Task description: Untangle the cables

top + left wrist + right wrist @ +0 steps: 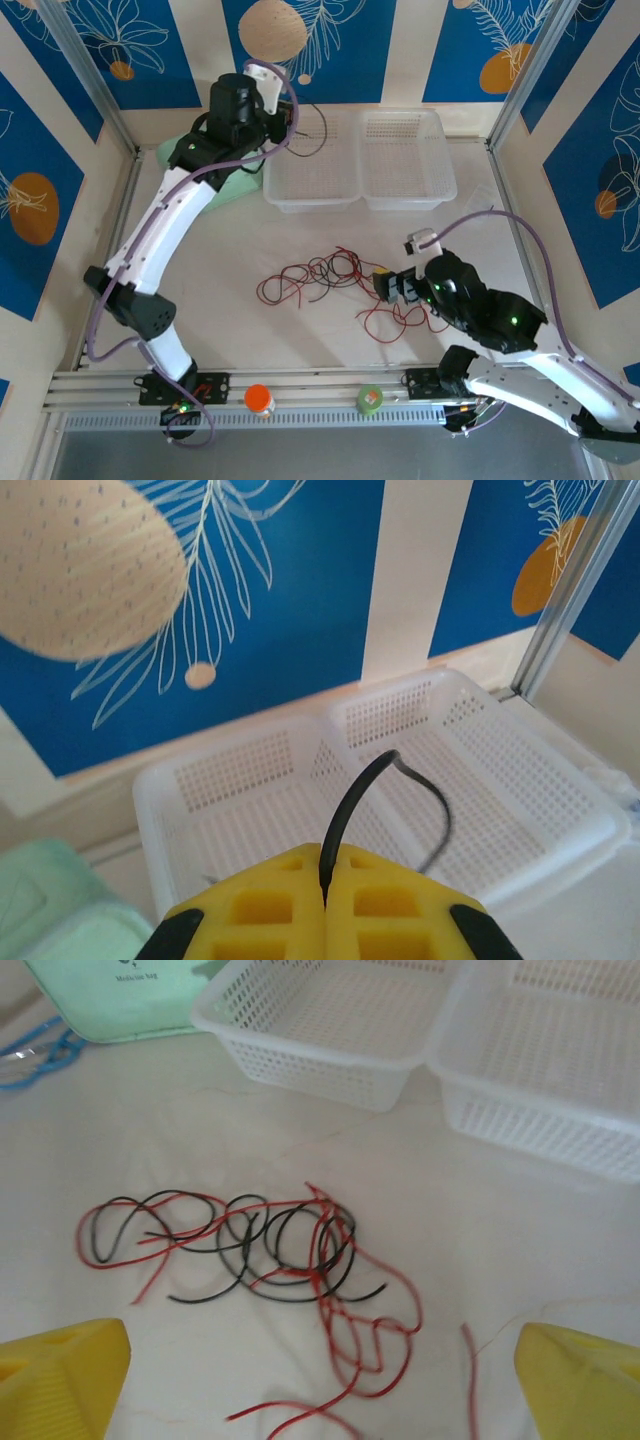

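Red and black cables [322, 275] lie in a loose tangle on the white table [240, 320], near its centre and in front of two white perforated plastic baskets. In the right wrist view the tangle [262, 1245] shows black loops interlaced with red strands, and further red loops trail toward the near edge. The right gripper [392, 287] sits at the right end of the tangle with its jaws spread wide and nothing between them; its yellow fingers [65, 1375] stand well apart at either side of the red strands. The left gripper [284, 124] is raised at the far side of the table, beside the left basket [310, 205]. Its jaws are fully closed, pinching one black cable [352, 800] between the yellow pads. This cable arcs up out of the pads and drops toward the baskets below; its free end [312, 135] hangs over the left basket. The right basket [410, 203] stands touching the left one. A mint-green pouch [222, 170] lies just left of the baskets
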Action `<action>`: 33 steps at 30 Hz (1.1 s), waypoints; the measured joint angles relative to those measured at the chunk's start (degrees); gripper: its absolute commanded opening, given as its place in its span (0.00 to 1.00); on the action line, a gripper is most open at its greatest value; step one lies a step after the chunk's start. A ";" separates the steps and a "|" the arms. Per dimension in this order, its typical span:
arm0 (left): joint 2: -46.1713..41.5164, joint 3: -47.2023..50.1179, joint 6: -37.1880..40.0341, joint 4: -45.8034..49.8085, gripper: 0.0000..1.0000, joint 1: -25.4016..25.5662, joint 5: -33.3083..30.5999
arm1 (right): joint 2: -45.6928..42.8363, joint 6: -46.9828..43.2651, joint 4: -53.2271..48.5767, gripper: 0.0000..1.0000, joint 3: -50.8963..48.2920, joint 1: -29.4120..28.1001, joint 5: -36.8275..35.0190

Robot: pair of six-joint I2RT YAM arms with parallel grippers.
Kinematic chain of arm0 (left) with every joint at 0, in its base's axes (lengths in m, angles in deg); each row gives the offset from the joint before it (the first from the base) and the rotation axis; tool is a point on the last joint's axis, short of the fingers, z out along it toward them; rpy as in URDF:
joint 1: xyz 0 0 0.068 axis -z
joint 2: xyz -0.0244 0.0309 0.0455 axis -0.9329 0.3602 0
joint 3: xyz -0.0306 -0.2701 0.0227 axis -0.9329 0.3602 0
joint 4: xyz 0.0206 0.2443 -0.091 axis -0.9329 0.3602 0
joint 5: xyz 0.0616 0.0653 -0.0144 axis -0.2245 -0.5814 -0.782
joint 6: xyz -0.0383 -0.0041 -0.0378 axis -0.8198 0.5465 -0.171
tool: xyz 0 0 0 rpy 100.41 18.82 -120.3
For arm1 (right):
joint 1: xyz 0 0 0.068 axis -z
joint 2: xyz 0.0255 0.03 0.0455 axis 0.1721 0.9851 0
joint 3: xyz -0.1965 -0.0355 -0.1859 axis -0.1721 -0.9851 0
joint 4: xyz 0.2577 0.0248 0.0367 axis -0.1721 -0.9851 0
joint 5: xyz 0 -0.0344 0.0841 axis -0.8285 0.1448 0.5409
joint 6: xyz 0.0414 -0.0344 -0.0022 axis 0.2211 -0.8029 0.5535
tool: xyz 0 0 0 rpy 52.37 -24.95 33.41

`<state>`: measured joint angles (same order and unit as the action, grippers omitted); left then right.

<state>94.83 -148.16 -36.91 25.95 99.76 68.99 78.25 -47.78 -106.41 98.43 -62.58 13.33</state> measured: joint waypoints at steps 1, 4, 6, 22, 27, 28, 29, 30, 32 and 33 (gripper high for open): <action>1.25 -0.55 0.94 -1.42 0.00 0.00 -0.33 | -1.33 2.43 -0.70 1.00 -0.94 0.04 0.85; 5.07 -0.81 3.78 -5.92 0.00 0.00 -2.43 | -3.32 8.61 -2.40 0.98 -3.30 0.09 2.93; 7.87 -0.87 5.40 -8.63 0.00 0.00 -4.35 | -3.28 12.22 -3.28 0.97 -4.70 0.11 4.35; 27.61 0.11 5.33 -14.49 0.47 -0.33 -13.51 | -2.56 28.00 -8.61 0.94 -8.68 -0.07 7.48; 27.58 2.45 3.52 -14.25 0.58 -0.37 -12.76 | 1.27 32.63 -12.46 0.90 -8.50 1.68 8.59; 27.52 2.56 3.34 -14.05 0.59 -0.37 -12.39 | 2.38 33.55 -13.22 0.89 -8.44 2.08 8.98; 27.43 2.58 3.34 -13.92 0.60 -0.37 -11.98 | 3.34 34.23 -13.77 0.88 -8.44 2.36 9.27; 27.10 2.64 3.32 -13.73 0.60 -0.37 -11.56 | 4.33 34.99 -14.32 0.86 -8.41 2.67 9.66; 25.97 2.89 3.28 -13.05 0.63 -0.37 -10.64 | 6.01 36.20 -15.21 0.84 -8.41 3.28 10.43; 25.03 3.15 3.10 -12.63 0.65 -0.37 -10.12 | 6.80 36.72 -15.52 0.82 -8.41 3.63 10.73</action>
<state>119.86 -145.01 -33.81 13.32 99.39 58.87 85.05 -11.06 -121.93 90.02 -58.95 24.07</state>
